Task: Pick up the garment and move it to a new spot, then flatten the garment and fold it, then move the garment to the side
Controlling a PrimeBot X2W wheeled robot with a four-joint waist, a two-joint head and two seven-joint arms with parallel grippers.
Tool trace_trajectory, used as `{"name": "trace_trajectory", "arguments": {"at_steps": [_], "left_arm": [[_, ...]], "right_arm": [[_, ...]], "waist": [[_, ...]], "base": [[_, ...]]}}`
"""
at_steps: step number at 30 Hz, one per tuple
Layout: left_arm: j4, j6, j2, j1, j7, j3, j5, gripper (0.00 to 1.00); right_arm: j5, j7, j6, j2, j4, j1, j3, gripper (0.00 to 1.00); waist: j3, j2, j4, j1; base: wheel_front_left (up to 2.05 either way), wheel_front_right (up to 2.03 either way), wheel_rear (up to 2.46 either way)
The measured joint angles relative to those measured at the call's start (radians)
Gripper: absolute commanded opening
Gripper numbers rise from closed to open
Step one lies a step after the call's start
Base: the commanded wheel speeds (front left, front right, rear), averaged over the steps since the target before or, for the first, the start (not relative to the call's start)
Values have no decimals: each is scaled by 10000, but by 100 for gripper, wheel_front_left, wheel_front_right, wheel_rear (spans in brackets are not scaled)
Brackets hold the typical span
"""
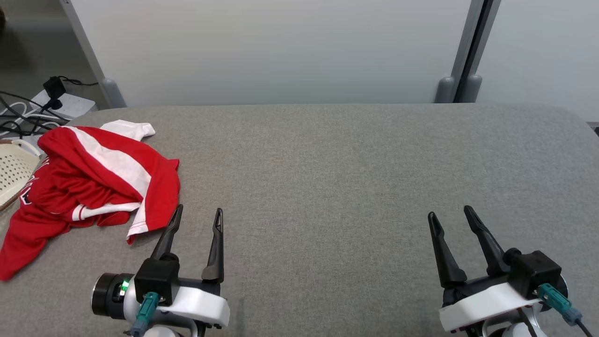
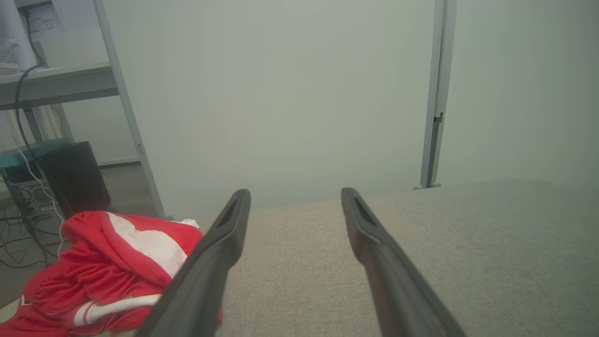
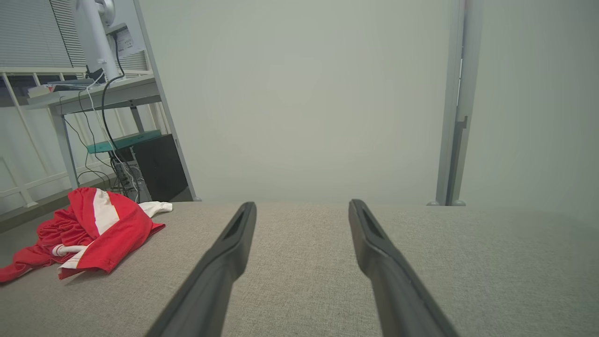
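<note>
One crumpled garment (image 1: 93,180), one basket (image 1: 14,173), two sets jaws spread.

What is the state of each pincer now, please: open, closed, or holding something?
Left pincer: open, holding nothing; the garment lies near it.
Right pincer: open, holding nothing.

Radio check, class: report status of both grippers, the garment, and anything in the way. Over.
Left gripper open, empty, just right of garment. Right gripper open, empty, far across table. Garment crumpled at table's left edge, untouched. Basket beside it.
</note>
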Motion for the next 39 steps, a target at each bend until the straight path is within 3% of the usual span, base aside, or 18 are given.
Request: {"name": "trace_trajectory", "arguments": {"at_steps": [8,29,39], "left_arm": [[140,-36,-12,-47,0,77,-109,100],[-13,667,-15,-77,0,15,-548,100],[-59,757,-13,-41,0,71,-792,100]], "right_arm": [[2,0,0,-6,0,2,113,100],[23,0,0,2,-136,6,-86,100],[13,0,0,52,-188,9,-52,100]], "waist": [[54,0,558,0],[169,0,2810,-1],[147,0,3252,0]], "base": [[0,0,0],[0,0,0],[0,0,0]]}}
